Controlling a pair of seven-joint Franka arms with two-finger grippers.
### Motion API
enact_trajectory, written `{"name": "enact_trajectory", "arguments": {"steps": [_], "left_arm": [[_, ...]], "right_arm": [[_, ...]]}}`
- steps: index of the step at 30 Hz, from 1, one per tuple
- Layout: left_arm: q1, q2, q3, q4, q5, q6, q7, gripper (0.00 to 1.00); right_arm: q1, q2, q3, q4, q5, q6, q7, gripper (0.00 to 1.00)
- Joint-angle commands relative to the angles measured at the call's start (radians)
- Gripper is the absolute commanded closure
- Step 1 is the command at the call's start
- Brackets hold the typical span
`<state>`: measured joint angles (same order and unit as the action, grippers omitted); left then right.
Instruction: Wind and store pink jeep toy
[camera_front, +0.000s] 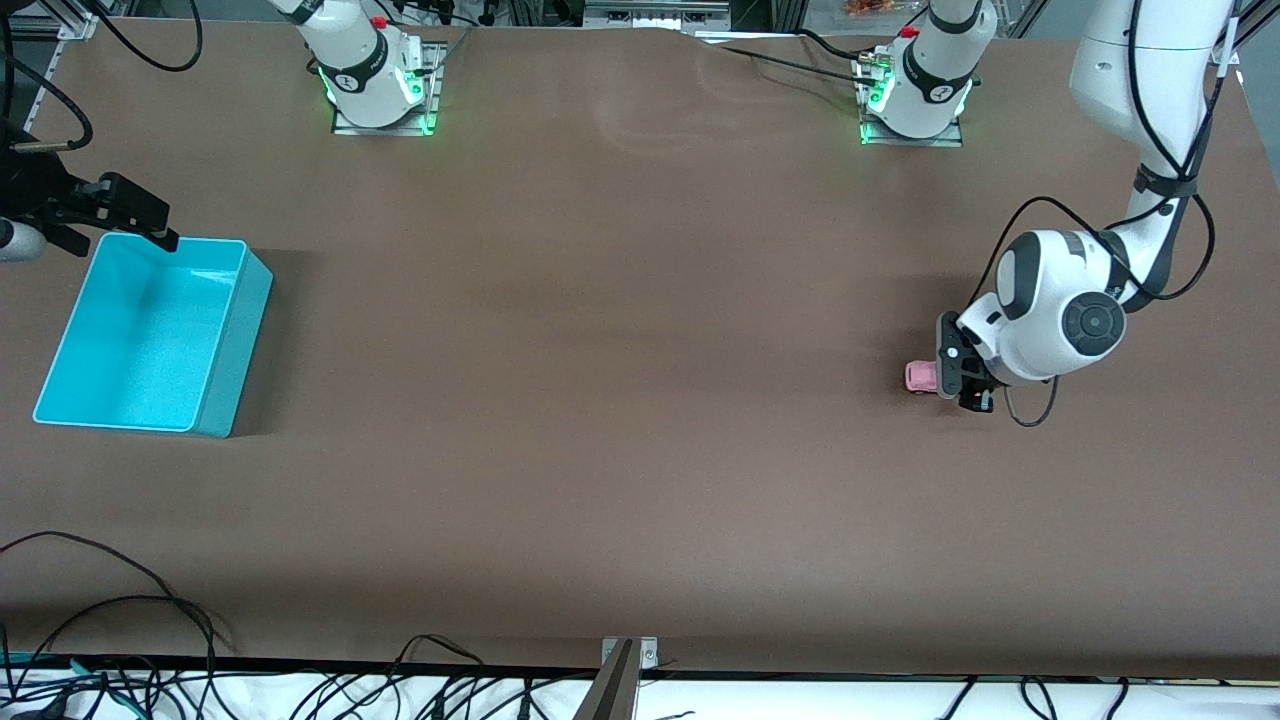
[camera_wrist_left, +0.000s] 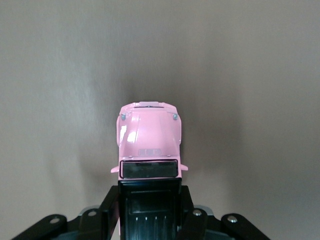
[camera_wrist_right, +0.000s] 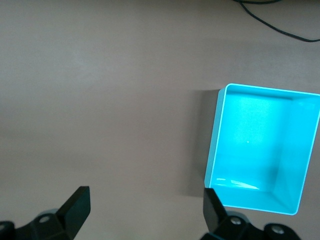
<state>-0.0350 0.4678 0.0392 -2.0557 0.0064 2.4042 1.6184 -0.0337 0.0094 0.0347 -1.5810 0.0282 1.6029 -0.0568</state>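
The left claw (camera_front: 962, 378) is clamped on the black rear of the pink jeep toy (camera_front: 921, 376), which sits on the counter (camera_front: 620, 400) at 3 o'clock. The right claw (camera_front: 135, 215), fingers apart, waits over the turquoise bin (camera_front: 225, 370) at 9 o'clock.

A robotics lab is shown. Two white arm bases (camera_front: 375, 75) lit with green lights are bolted on metal plates to a wide table (camera_front: 620, 400) covered in brown matting. Aluminium framing (camera_front: 90, 15) is seen at its edge, and loose black cables (camera_front: 110, 640) are strewn beside it.
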Motion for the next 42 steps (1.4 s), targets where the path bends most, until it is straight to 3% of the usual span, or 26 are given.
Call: {"name": "enact_trajectory", "arguments": {"steps": [1, 25, 42], "left_arm": [[0.076, 0.051, -0.001, 0.015, 0.023, -0.008, 0.058, 0.91], [0.290, 0.101, 0.002, 0.086, 0.060, -0.004, 0.252, 0.92], [0.331, 0.115, 0.005, 0.126, 0.061, -0.004, 0.294, 0.92]], "right_arm": [[-0.002, 0.006, -0.002, 0.019, 0.015, -0.012, -0.011, 0.00], [-0.002, 0.007, -0.002, 0.019, 0.015, -0.012, -0.011, 0.00], [-0.002, 0.006, -0.002, 0.019, 0.015, -0.014, -0.011, 0.00]]}}
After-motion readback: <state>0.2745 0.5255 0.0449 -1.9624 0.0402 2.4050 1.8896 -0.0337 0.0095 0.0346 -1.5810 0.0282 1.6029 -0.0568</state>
